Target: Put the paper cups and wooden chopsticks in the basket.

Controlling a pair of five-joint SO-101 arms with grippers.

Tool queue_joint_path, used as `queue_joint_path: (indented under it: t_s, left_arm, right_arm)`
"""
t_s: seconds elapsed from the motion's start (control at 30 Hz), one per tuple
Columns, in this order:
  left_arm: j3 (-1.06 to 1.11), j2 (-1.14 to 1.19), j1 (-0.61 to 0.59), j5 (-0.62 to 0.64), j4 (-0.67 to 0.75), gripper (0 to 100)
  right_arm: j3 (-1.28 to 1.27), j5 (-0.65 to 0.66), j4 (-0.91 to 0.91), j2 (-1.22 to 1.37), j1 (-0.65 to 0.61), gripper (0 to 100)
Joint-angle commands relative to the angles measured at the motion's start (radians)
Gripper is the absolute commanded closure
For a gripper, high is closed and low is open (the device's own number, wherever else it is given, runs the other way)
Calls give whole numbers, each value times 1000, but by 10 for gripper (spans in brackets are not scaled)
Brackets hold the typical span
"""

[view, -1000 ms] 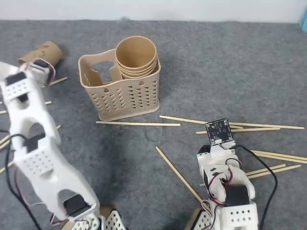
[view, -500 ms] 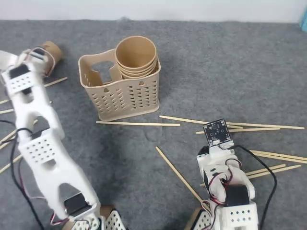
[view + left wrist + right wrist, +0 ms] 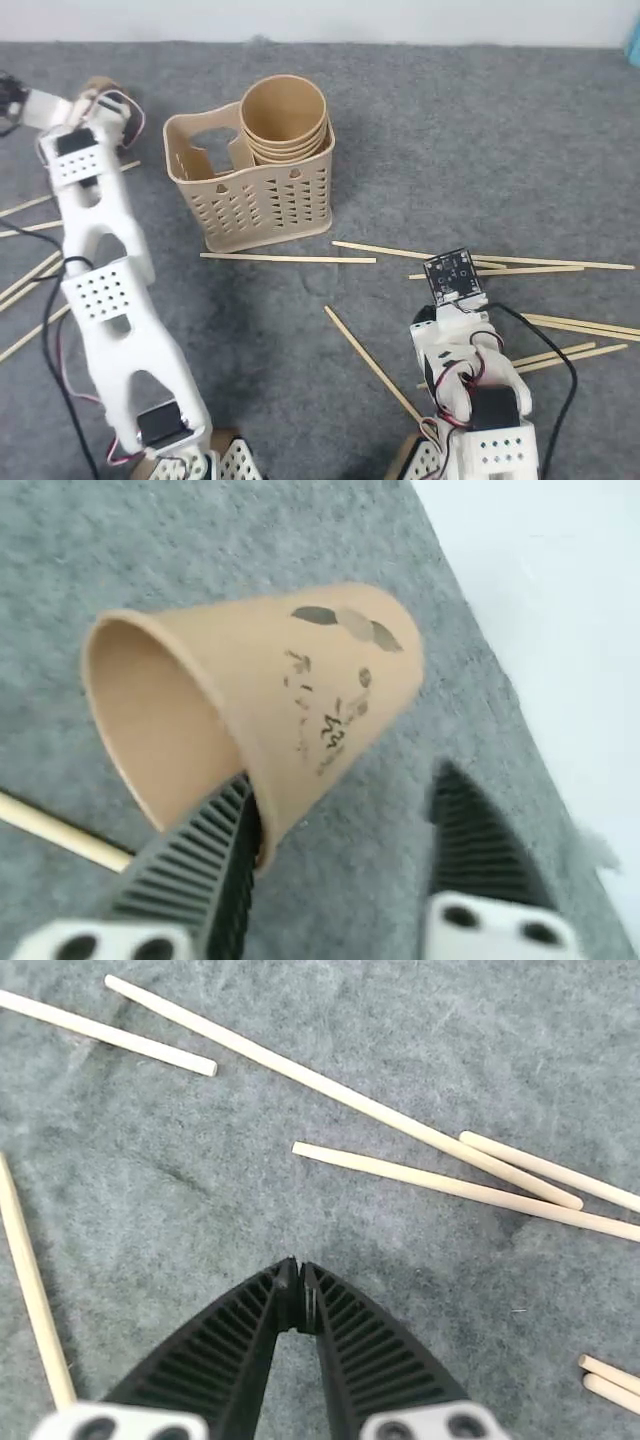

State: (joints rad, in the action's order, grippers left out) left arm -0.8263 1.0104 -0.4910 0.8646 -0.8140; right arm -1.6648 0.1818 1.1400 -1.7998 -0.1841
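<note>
right gripper (image 3: pixel 298 1265): nearest the arms' bases, it hung just above the carpet (image 3: pixel 420 130) with its jaws pressed together on nothing.
chopsticks (image 3: pixel 288 259): all lay loose on the carpet. Several crossed just beyond the right gripper's tip, one ran diagonally beside the right arm, one lay flat in front of the basket, and more were scattered along the left arm's side.
basket (image 3: pixel 262 208): it stood upright in the middle distance. No chopstick showed in it, and the compartment toward the left arm looked empty.
stacked cups (image 3: pixel 285 112): they sat nested upright in the basket's compartment toward the right arm's side.
loose cup (image 3: pixel 260 690): it lay on its side on the carpet at the far left, well apart from the basket, with a chopstick lying near its mouth.
left gripper (image 3: pixel 343 777): it was farthest out, with jaws spread wide at the loose cup. One finger was at the cup's rim and the other stood clear of its wall, so nothing was clamped.
done: most of the cups appeared to be in the basket already.
left to do: the loose cup wanted gripping and carrying to the basket, and every chopstick remained, so by my reckoning well over half the work was ahead.
</note>
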Motion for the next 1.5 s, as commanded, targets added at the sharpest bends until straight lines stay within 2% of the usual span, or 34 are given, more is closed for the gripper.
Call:
queue_joint_path:
  t_s: [0.0, 0.07, 0.2, 0.3, 0.5, 0.63, 0.67, 0.93, 1.0, 1.2, 1.33, 1.47]
  left_arm:
    - [-97, -37, -6, 2, -94, 1000]
    - [-136, -54, -11, -5, -183, 970]
    - [-240, -86, -14, -138, -387, 990]
    - [-343, -98, -14, -172, -526, 990]
    - [-602, -91, -26, -187, -747, 990]
    - [-837, -91, -28, -275, -942, 990]
    - [-866, -97, -29, -299, -948, 990]
    - [-717, -270, -60, -433, -947, 990]
    - [-647, -330, -66, -474, -947, 990]
    - [-355, -608, -54, -489, -945, 990]
    - [-140, -836, 34, -555, -945, 990]
    - [4, -1040, 135, -559, -944, 990]
  right_arm:
    - [-14, 14, 12, -16, -5, 991]
    - [-14, 14, 12, -16, -5, 991]
    - [-14, 12, 12, -16, -5, 991]
    - [-14, 12, 12, -16, -5, 991]
    - [-14, 12, 13, -16, -4, 991]
    - [-14, 12, 13, -16, -4, 991]
    - [-14, 12, 13, -16, -4, 991]
    - [-14, 12, 13, -16, -4, 991]
    - [-14, 12, 13, -16, -4, 991]
    - [-14, 12, 15, -16, -4, 991]
    - [-14, 12, 15, -16, -4, 991]
    - [-14, 11, 15, -16, -4, 991]
